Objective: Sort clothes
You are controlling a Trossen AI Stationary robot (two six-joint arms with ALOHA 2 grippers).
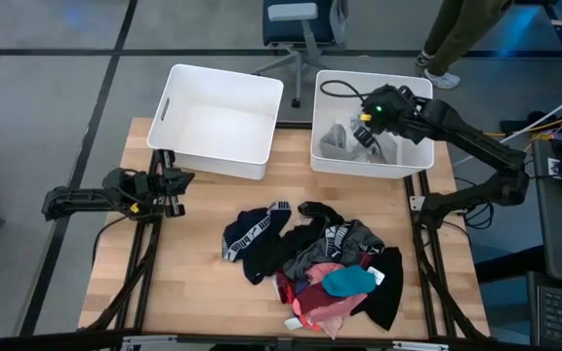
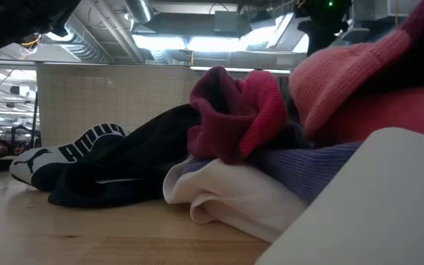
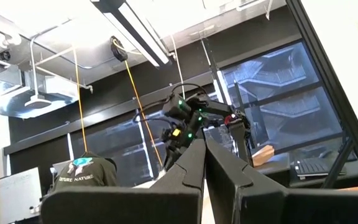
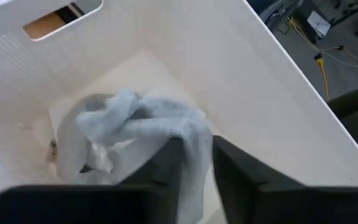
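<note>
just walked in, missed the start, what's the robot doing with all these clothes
It is sorting a pile of clothes on the wooden table into two white bins. The right gripper is over the right bin, its fingers slightly parted at a grey garment that lies inside the bin. The left bin looks empty. The left gripper is shut and waits at the table's left edge. Most garments are still in the pile.

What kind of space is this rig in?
Likely a robotics lab or workshop: exposed ceiling ducts and strip lights, an office chair behind the wooden table, and a person standing nearby.
</note>
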